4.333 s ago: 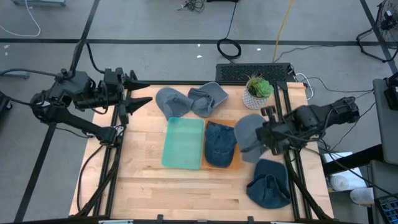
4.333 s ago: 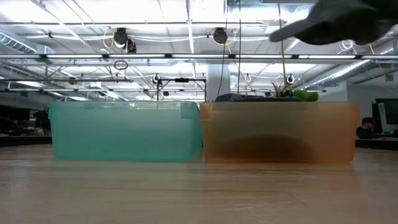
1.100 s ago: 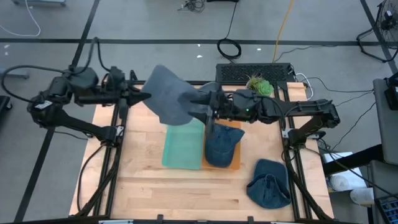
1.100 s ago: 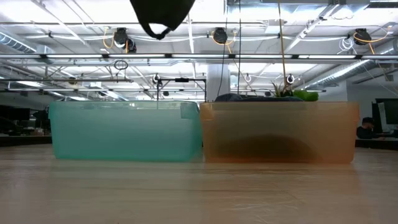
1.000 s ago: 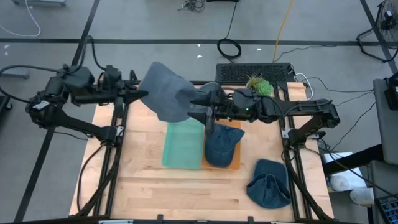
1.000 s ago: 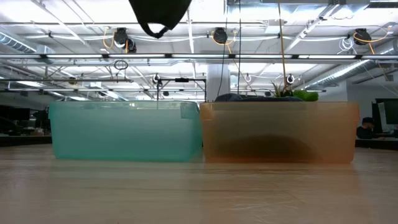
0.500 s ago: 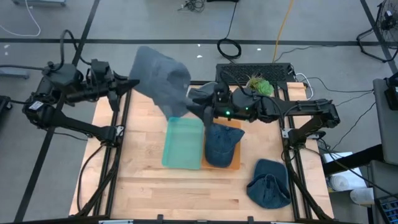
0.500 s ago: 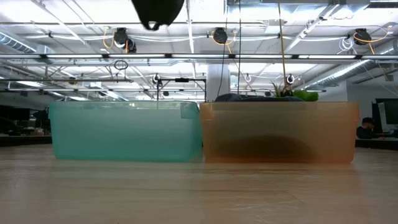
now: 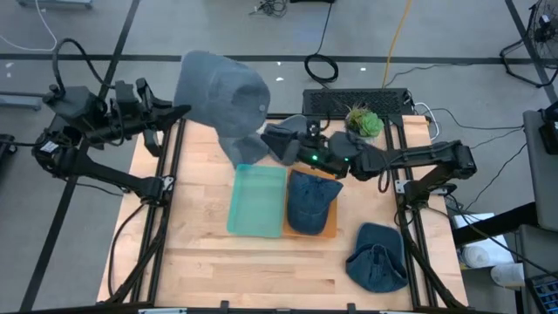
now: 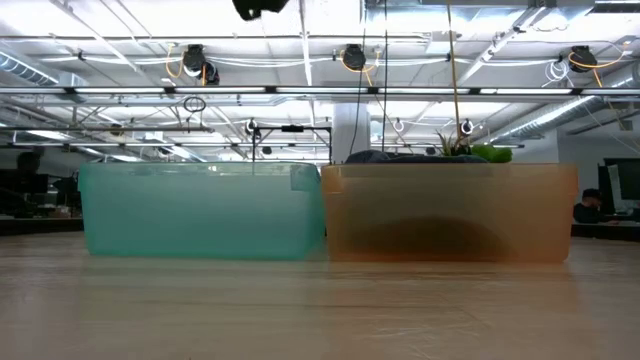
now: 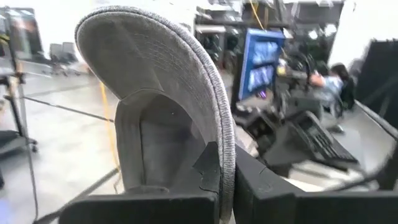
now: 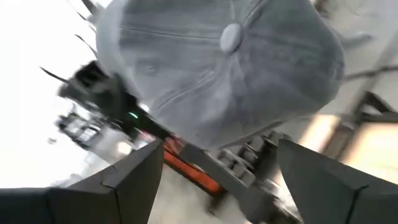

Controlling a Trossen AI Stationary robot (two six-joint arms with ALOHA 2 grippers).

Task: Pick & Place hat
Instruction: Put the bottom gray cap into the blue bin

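— Grey hat (image 11: 168,118): where's your left tool (image 11: 225,180)?

— Clamped on its brim, lifted above the desk's (image 9: 200,253) far-left corner; your fingertips show at its edge from above.

— And the right tool (image 12: 217,174)?

— Fingers apart, just beside the hat, above the teal bin (image 9: 257,201).

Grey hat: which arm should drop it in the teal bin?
Left. Its gripper is shut on the grey hat, held high behind the teal bin. The right gripper is open, holding nothing.
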